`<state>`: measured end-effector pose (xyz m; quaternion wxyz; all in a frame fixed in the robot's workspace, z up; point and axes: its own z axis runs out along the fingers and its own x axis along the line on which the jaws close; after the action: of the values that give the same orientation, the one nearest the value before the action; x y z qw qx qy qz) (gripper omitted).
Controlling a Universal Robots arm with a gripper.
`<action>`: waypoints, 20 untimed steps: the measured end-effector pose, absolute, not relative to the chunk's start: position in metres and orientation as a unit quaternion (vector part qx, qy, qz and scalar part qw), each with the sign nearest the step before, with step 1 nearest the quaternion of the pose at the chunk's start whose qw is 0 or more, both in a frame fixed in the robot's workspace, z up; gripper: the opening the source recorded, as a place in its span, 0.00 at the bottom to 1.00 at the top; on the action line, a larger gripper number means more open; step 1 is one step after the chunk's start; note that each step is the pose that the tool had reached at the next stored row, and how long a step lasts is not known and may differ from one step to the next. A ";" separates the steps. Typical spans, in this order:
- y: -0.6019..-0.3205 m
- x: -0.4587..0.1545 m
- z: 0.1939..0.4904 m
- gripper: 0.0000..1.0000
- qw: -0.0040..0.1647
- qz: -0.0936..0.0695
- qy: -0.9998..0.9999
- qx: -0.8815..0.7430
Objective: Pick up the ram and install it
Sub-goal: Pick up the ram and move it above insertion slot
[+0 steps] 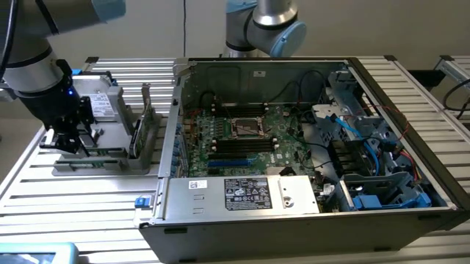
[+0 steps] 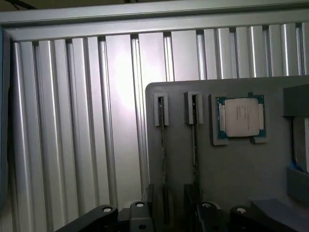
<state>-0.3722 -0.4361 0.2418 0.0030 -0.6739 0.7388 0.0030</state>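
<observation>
Just ahead of the jaws of the gripper (image 2: pixel 174 217) — parted, holding nothing — the ram (image 2: pixel 162 145) stands edge-on in its slot in the tray (image 2: pixel 227 183), a second stick (image 2: pixel 194 145) beside it. Centre on one stick, squarely. Beyond, the wrist view gives you the processor (image 2: pixel 240 116); the exterior view adds the open computer case (image 1: pixel 294 231), well apart.

The gripper (image 1: pixel 67 142) is black and angular. In the wrist view, round silver screw heads (image 2: pixel 107 210) sit in its dark, rounded links. Directly above the gripper, a black cylindrical wrist section (image 1: pixel 44 102) carries a small blue light (image 1: pixel 70 91). Farther up from the hand, the arm (image 1: pixel 26 60) is a smooth silver-grey tube with a pale blue joint cap (image 1: pixel 110 8), and a thin black cable (image 1: pixel 7 33) runs along it. A further grey joint housing (image 1: pixel 264 25), well away from the hand, is capped in the same pale blue.
</observation>
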 end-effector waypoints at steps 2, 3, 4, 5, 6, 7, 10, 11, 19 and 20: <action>-0.436 -0.372 0.238 0.39 0.003 0.003 0.739 -0.673; -0.436 -0.372 0.236 0.39 0.003 0.003 0.740 -0.673; -0.436 -0.372 0.235 0.39 0.003 0.003 0.740 -0.673; -0.436 -0.372 0.233 0.39 0.003 0.003 0.740 -0.672; -0.436 -0.372 0.231 0.39 0.003 0.003 0.741 -0.672; -0.436 -0.372 0.229 0.39 0.003 0.003 0.741 -0.672; -0.436 -0.372 0.224 0.39 0.003 0.003 0.741 -0.672; -0.436 -0.372 0.222 0.39 0.003 0.003 0.741 -0.672; -0.437 -0.372 0.212 0.39 0.003 0.003 0.741 -0.671; -0.437 -0.372 0.211 0.39 0.003 0.003 0.741 -0.671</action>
<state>-0.3721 -0.4371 0.2106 0.0030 -0.6715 0.7410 0.0030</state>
